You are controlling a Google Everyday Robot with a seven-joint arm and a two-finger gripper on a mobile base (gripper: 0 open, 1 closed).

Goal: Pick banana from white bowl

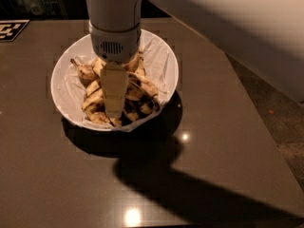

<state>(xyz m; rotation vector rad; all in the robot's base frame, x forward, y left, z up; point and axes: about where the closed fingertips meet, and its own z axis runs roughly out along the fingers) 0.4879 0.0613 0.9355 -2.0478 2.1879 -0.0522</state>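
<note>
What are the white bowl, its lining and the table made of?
White bowl: smooth ceramic or plastic, judging by its thin even rim. Lining: probably thin paper, crinkled into folds. Table: dark, glossy, perhaps polished stone or laminate; lights mirror in it. The gripper, seemingly cream plastic, reaches down among the bananas in the bowl.
</note>
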